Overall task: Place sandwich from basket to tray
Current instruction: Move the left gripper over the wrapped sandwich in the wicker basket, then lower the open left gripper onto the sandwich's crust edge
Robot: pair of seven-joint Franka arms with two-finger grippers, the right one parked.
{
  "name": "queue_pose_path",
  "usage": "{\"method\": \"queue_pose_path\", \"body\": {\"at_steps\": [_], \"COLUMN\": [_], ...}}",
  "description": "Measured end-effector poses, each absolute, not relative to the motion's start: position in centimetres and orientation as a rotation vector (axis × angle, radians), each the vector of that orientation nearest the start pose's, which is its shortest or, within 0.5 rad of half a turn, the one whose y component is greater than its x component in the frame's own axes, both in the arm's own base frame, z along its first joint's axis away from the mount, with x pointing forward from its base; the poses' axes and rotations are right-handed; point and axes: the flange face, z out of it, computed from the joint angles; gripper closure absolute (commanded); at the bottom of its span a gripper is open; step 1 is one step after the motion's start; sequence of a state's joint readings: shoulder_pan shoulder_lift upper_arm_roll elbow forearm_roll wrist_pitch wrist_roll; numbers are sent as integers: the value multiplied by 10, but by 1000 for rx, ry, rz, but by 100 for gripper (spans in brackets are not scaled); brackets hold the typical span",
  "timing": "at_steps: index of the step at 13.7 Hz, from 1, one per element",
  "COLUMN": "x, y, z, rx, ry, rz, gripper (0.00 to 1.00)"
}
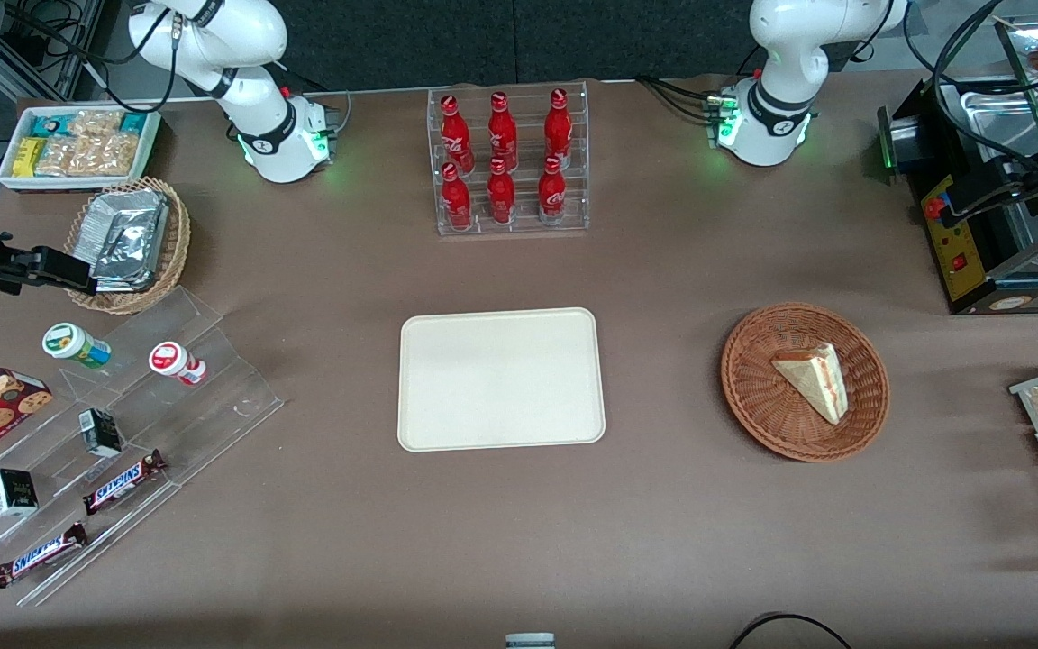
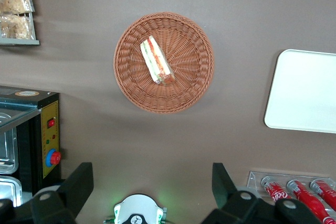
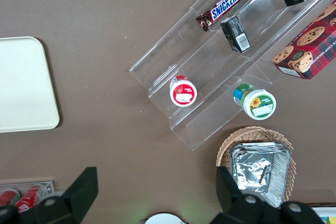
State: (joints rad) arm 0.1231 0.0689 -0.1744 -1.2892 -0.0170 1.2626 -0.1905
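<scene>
The flat rectangular cream-coloured plastic tray (image 1: 501, 379) lies bare at the middle of the brown surface (image 1: 663, 541); nearer the working arm's end sits the wide, shallow, reddish-brown round wicker basket (image 1: 753, 410), well apart from the tray; inside it rests the small triangular wedge of white-bread sandwich (image 1: 814, 379) with its red and green filling along the cut edge, lying on its side near the basket's middle. The left arm's gripper (image 2: 152, 184) hangs high above the surface, not yet over the basket, and its two dark fingers (image 2: 79, 182) are spread wide and released, holding nothing. The step in hand appears to be the approach; to do it well the gripper should centre over the wedge, turn so the fingers close across the two flat bread faces rather than along the long cut edge, descend without touching the wicker rim, and squeeze gently, since the soft bread would likely crush or slip.
</scene>
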Motion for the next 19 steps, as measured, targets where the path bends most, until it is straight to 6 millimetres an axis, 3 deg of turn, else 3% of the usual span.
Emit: {"method": "queue_pose_path", "body": {"at_steps": [4, 7, 13, 17, 19], "x": [541, 559, 591, 583, 576], "y": [-26, -26, -37, -46, -49], "z": [686, 657, 518, 431, 397], "rx": [-3144, -3113, -2912, -2830, -2821], "ry": [-226, -469, -1174, -1395, -1448], "rz": [160, 158, 126, 75, 34], "gripper": [0, 0, 0, 0, 0]}}
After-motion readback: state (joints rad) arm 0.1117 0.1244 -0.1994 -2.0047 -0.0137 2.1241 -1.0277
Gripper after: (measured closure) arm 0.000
